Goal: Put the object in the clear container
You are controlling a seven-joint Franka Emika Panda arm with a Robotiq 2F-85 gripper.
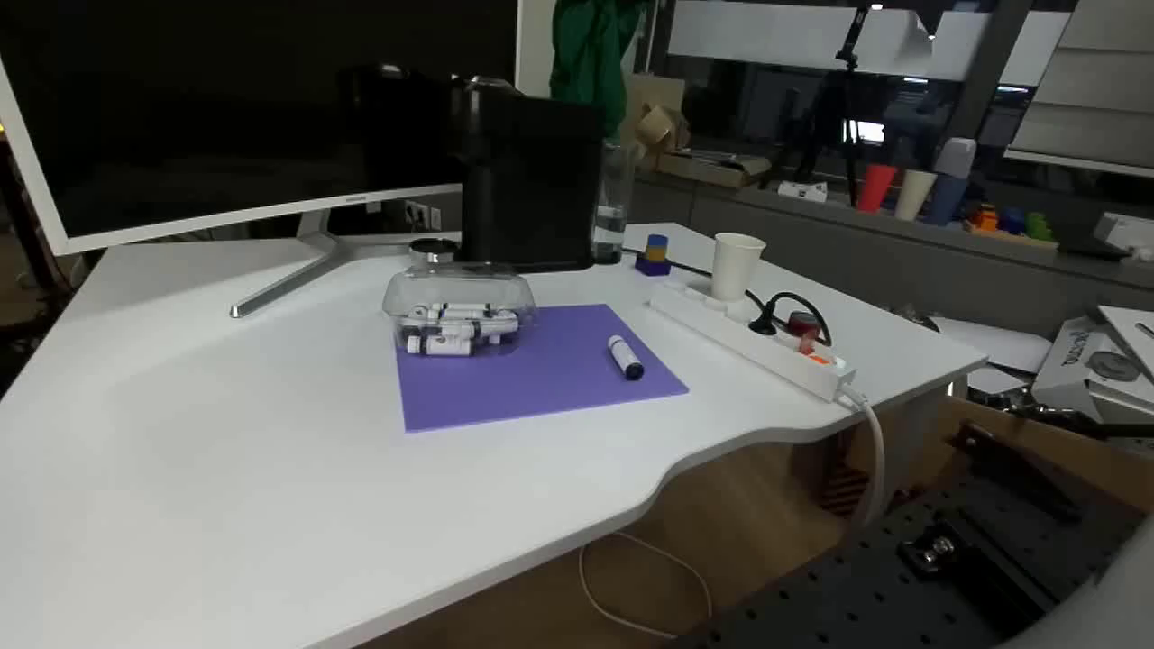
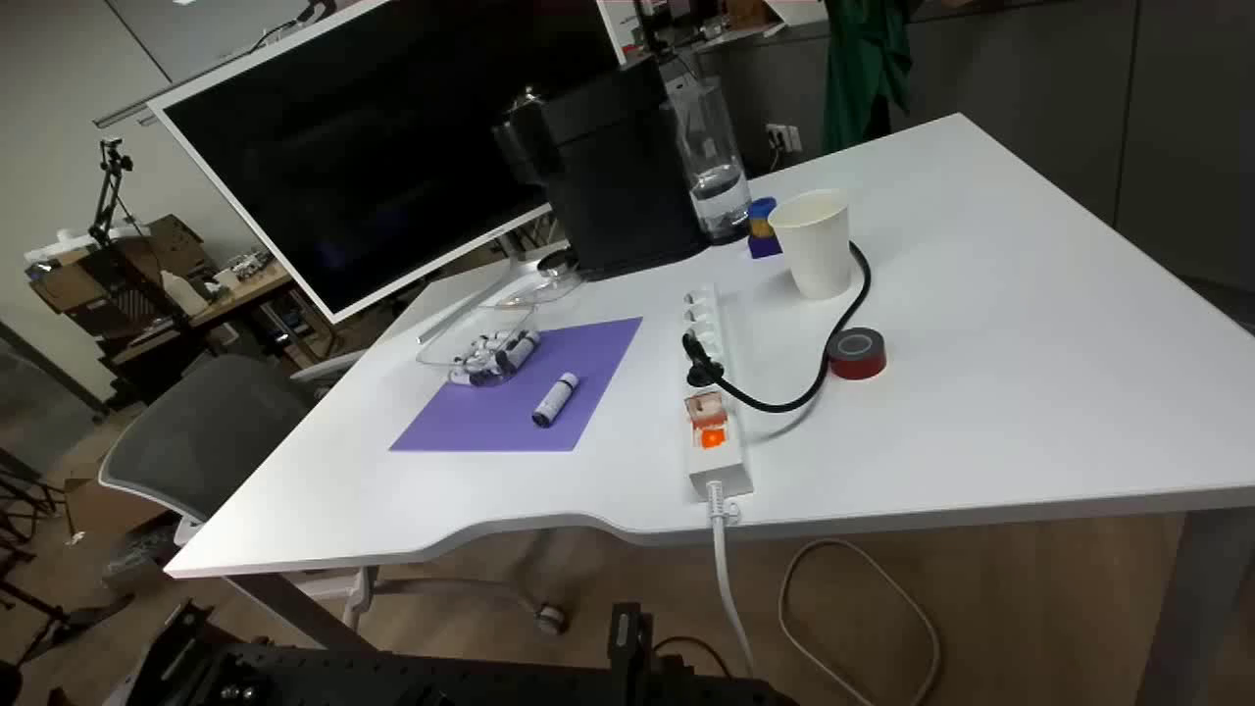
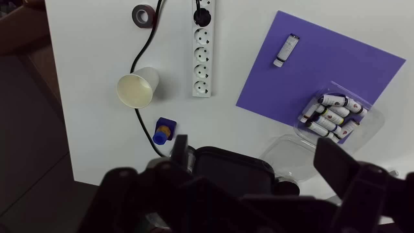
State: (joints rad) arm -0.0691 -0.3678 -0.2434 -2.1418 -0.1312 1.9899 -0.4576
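Observation:
The object, a slim white tube with a dark cap at one end, lies on the purple sheet in both exterior views and the wrist view. The clear container, a low transparent tub holding several white tubes, rests partly on the sheet in both exterior views and the wrist view. Its clear lid lies folded open. My gripper is open, with nothing between its wide-apart fingers. It is high above the table, away from the object. The exterior views do not show it.
A tall black machine with a clear water tank stands behind the container. A white power strip, a paper cup, a black cable and a tape roll stand beside the purple sheet. A large monitor stands behind.

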